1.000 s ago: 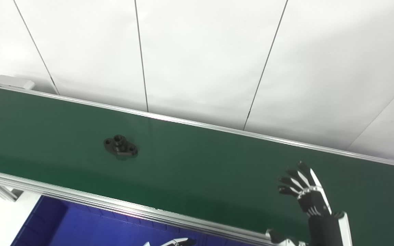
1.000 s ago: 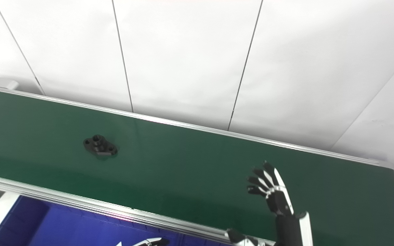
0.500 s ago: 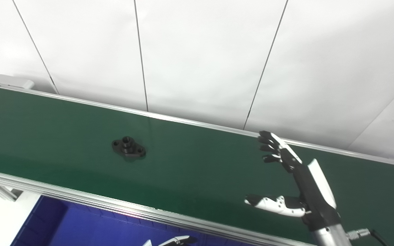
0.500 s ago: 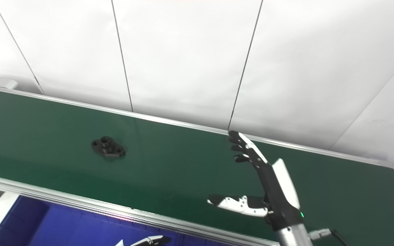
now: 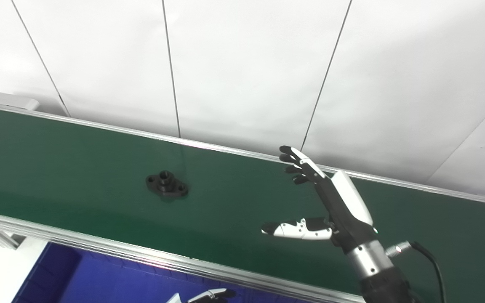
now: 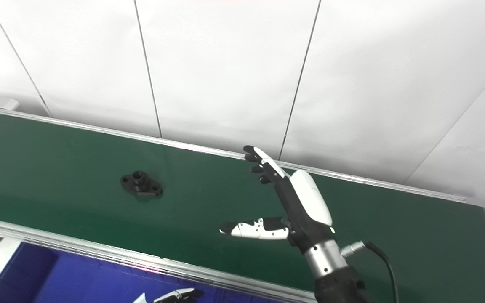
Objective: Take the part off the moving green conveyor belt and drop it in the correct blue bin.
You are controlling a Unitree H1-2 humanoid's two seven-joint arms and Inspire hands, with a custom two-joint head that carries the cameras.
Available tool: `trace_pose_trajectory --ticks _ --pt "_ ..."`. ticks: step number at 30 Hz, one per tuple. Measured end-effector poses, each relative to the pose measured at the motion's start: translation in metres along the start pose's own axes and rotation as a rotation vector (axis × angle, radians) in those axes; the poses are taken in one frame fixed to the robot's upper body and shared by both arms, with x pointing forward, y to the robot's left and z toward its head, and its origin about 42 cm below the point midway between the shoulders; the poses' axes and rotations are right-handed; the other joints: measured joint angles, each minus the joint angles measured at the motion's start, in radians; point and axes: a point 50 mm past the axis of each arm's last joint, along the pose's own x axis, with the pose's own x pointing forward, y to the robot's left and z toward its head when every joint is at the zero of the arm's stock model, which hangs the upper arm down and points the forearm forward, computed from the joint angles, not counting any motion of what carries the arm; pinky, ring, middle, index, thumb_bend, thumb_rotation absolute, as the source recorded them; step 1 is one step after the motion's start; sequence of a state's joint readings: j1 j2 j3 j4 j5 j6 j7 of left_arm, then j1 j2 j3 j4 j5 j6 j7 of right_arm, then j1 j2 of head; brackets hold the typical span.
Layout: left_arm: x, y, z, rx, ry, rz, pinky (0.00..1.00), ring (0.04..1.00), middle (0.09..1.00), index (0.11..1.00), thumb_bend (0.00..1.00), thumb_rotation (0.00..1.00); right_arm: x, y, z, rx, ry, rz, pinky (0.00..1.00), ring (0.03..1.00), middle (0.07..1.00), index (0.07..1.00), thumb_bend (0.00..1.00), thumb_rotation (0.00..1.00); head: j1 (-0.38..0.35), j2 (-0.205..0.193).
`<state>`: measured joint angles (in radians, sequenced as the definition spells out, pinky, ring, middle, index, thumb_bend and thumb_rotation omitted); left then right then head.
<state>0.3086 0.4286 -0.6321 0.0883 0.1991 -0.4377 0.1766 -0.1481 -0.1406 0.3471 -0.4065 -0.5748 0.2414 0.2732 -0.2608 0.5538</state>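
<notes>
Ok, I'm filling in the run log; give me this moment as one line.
black flanged metal part: on green conveyor belt | right hand: open, above belt | left hand: barely visible

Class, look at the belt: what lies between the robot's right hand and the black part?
Nothing: only bare green belt separates the right hand from the black part. Both eye views show that stretch clearly.

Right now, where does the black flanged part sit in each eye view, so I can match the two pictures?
Left eye view: black part on the green belt, left of centre.
Right eye view: the part lies further left in the picture.
Shared landmark: the open right hand over the belt, to the part's right and apart from it.
</notes>
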Motion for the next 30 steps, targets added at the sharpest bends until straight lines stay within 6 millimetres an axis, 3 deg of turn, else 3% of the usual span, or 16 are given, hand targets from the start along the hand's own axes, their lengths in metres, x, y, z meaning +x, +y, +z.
trace_pose_trajectory --ticks 6,16,30 --pt "-0.001 0.003 -0.002 0.009 0.004 -0.001 0.75 0.846 0.893 0.866 0.89 0.62 0.029 0.006 -0.009 -0.049 0.031 0.045 0.74 0.827 0.872 0.918 0.83 0.43 -0.018 0.012" --pt "0.001 0.004 -0.004 0.013 0.007 -0.002 0.76 0.847 0.896 0.875 0.90 0.62 0.073 -0.006 -0.005 -0.144 0.033 0.098 0.74 0.831 0.870 0.918 0.85 0.46 0.000 0.032" --pt "0.006 0.001 -0.001 0.005 -0.005 0.002 0.75 0.847 0.896 0.871 0.88 0.60 0.118 0.012 -0.010 -0.269 0.065 0.238 0.76 0.821 0.854 0.893 0.85 0.47 0.044 0.040"
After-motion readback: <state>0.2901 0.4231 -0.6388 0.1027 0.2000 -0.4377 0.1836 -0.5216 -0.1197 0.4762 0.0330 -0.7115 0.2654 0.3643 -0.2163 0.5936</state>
